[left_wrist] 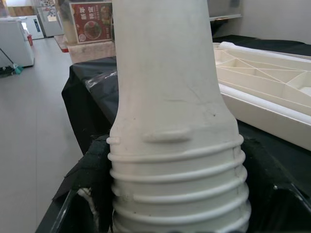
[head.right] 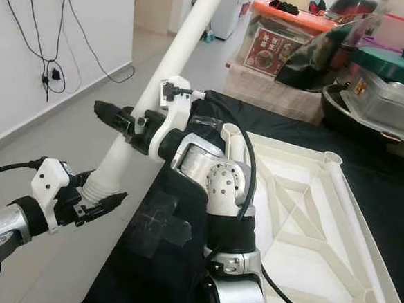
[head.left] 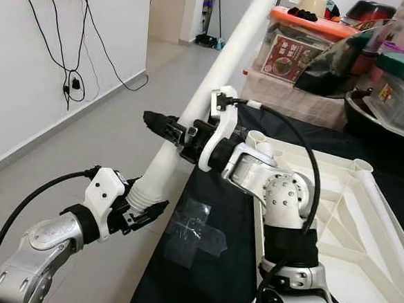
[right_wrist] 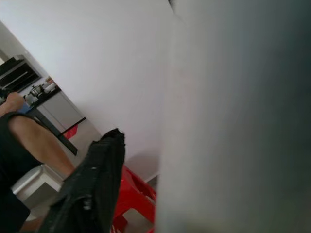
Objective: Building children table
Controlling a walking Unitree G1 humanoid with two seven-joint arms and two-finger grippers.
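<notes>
I have the table leg [head.left: 221, 70] clamped by the left gripper [head.left: 144, 210] at its threaded end, right gripper [head.left: 167, 130] next to it midway, beside the upturned tabletop [head.left: 335, 223]. Uneven arm motion risks twisting it loose.

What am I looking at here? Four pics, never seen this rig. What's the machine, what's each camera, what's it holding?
It is a humanoid robot with two silver arms. The top two pictures come from its head camera; the other two look along each wrist. The left arm holds one long white table leg: the left claw grips its ribbed end, the right claw is next to it higher up. On the black-covered table beside them lies the white tabletop, upside down, ribs showing, with crossed strips of clear tape on the cloth beside it.
</notes>
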